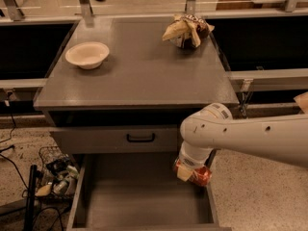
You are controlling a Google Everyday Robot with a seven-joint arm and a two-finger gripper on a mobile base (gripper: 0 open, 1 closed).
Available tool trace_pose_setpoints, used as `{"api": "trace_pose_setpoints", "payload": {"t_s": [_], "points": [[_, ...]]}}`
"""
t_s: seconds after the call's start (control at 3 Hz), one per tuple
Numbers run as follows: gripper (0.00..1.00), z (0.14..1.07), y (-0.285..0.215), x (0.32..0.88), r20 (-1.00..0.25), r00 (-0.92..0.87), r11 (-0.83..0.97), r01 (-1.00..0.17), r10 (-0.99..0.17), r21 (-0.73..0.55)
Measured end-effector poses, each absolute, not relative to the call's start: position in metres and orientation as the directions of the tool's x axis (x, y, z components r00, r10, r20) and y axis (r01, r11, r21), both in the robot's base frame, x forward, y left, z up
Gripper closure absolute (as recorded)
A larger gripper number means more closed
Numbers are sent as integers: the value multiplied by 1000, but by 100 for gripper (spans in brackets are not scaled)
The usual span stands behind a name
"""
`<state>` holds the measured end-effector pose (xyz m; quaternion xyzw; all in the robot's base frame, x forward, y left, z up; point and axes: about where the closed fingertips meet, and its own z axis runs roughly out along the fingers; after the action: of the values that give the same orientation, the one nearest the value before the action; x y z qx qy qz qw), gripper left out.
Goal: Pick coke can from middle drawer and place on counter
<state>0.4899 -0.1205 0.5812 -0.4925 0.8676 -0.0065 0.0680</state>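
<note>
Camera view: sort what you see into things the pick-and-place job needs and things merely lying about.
Job: coke can; gripper, clamped on it at the open drawer's right side; middle drawer; counter.
Lying about: bowl and snack bag on the counter; basket of clutter left of the drawer.
</note>
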Motion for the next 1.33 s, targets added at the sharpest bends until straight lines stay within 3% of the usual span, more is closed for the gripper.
{"api": "trace_pose_setpoints", "payload": {"t_s": [1.33], "points": [[100,753,-167,484,-204,-492,530,-744,-847,-406]]}}
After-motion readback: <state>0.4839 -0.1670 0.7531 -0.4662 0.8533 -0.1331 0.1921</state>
